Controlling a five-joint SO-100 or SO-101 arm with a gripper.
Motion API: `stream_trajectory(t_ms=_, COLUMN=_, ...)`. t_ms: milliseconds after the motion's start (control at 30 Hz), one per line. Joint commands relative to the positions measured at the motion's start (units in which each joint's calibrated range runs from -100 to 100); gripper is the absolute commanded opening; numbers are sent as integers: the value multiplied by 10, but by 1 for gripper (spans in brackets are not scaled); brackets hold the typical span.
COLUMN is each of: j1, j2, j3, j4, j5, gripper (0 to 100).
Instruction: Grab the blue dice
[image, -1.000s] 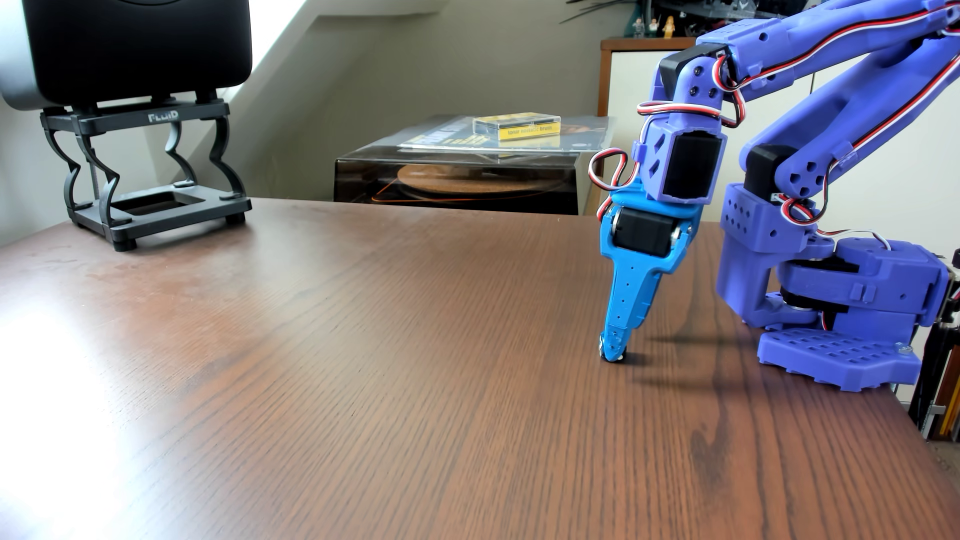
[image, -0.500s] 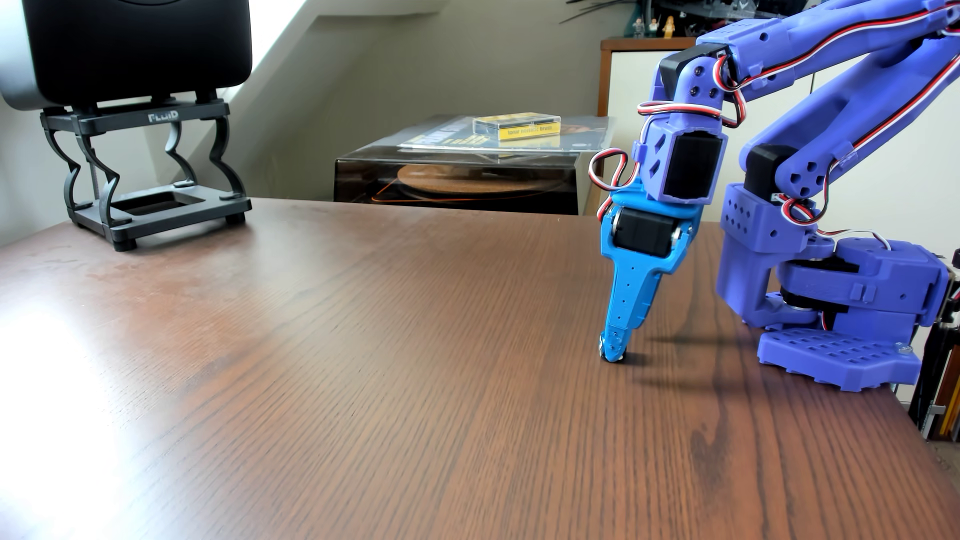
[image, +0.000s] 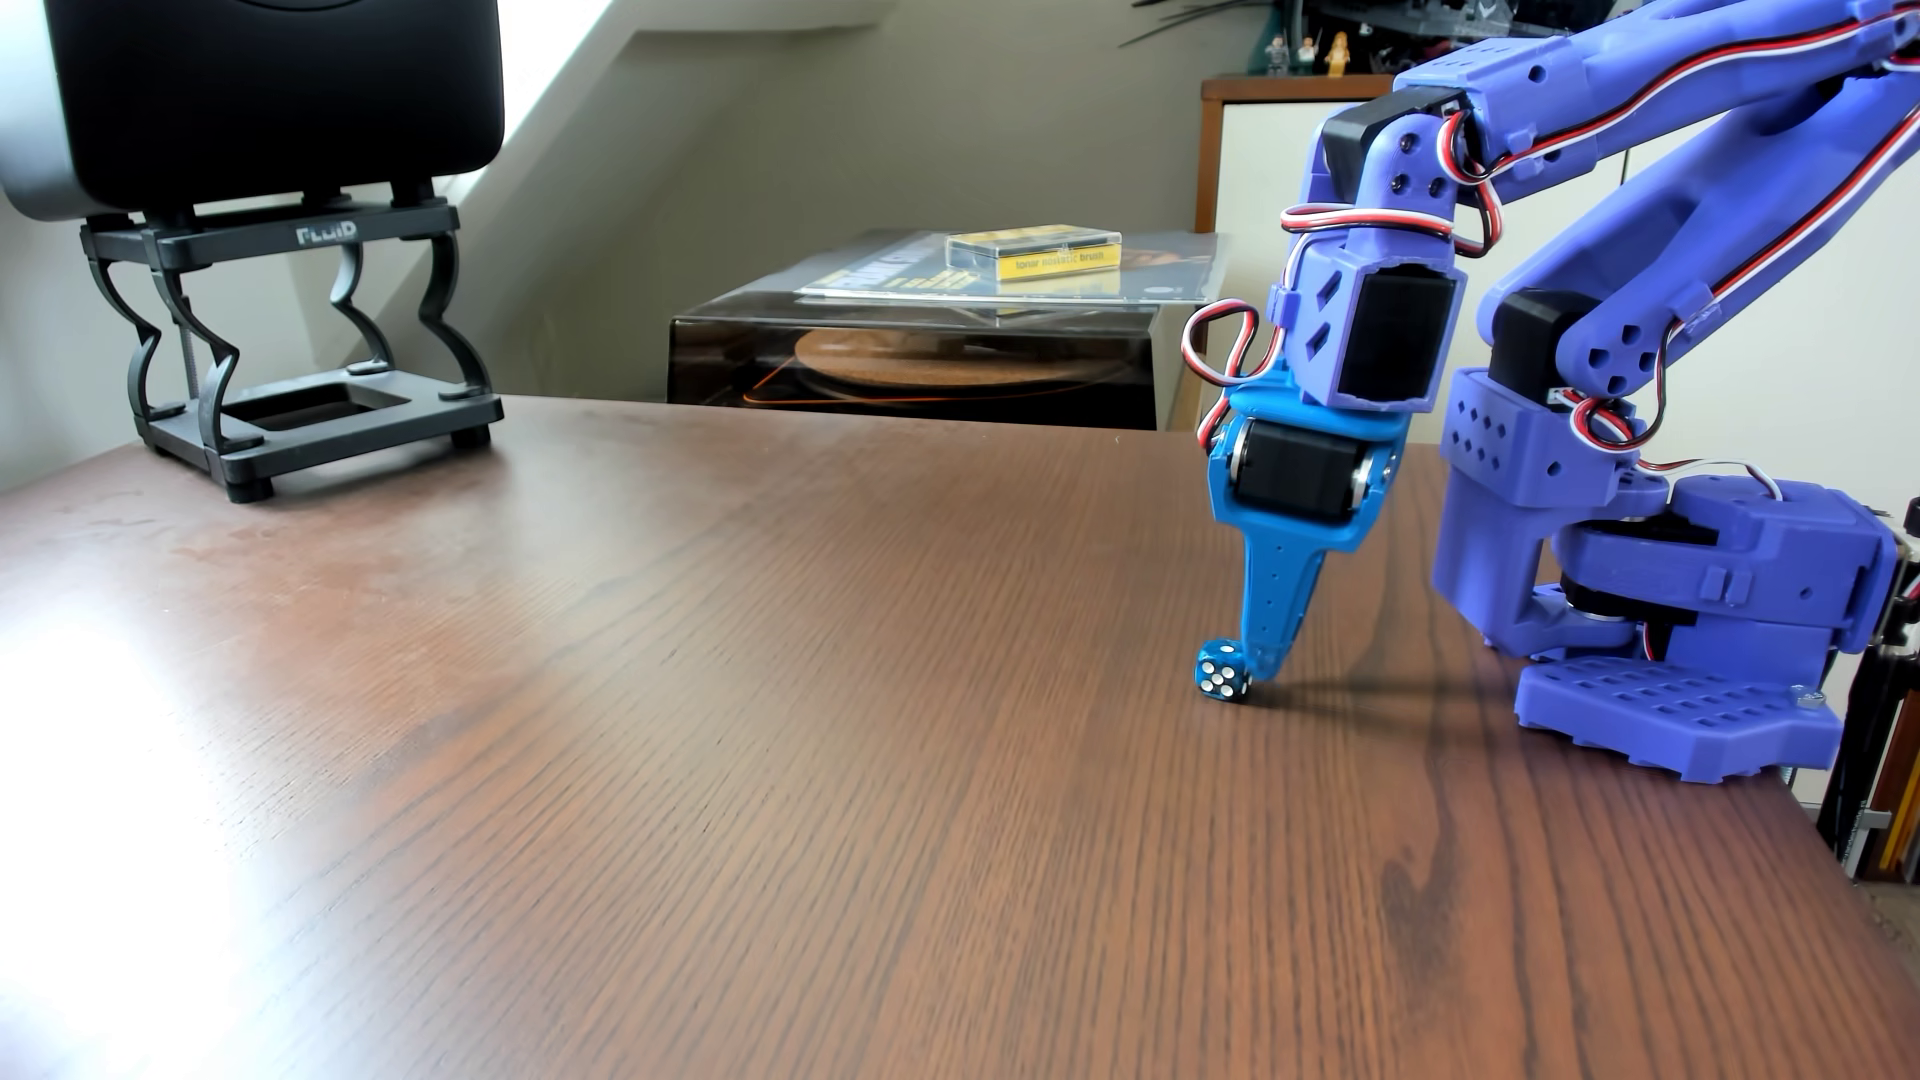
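The blue dice is a tiny dark blue cube with white pips on the brown wooden table, right of centre. It looks tilted, resting on a lower edge or corner. My gripper, a bright blue claw on a purple arm, points straight down with its tip at the table surface. The tip touches the right side of the dice. Only one narrow finger profile shows; the other jaw is hidden in line with it, so the opening cannot be judged. The dice sticks out to the left of the tip.
The purple arm base stands at the table's right edge. A black speaker on a black stand sits at the back left. A turntable with a dust cover stands behind the table's far edge.
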Motion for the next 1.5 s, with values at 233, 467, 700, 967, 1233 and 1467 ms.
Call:
stream_trajectory(t_ms=233, j1=-29, j2=-10, j3=-3, j4=-2, j5=-3, gripper=21)
stream_trajectory(t_ms=467, j1=-18, j2=-11, j3=-10, j4=-16, j5=0, gripper=21)
stream_trajectory(t_ms=700, j1=-7, j2=-4, j3=2, j4=-80, j5=-2, gripper=21)
stream_trajectory(t_ms=967, j1=-8, j2=-4, j3=4, j4=-79, j5=-2, gripper=21)
stream_trajectory(t_ms=1233, j1=-6, j2=-4, j3=4, j4=-88, j5=-1, gripper=21)
stream_trajectory(t_ms=1467, j1=21, j2=-4, j3=1, j4=-89, j5=1, gripper=21)
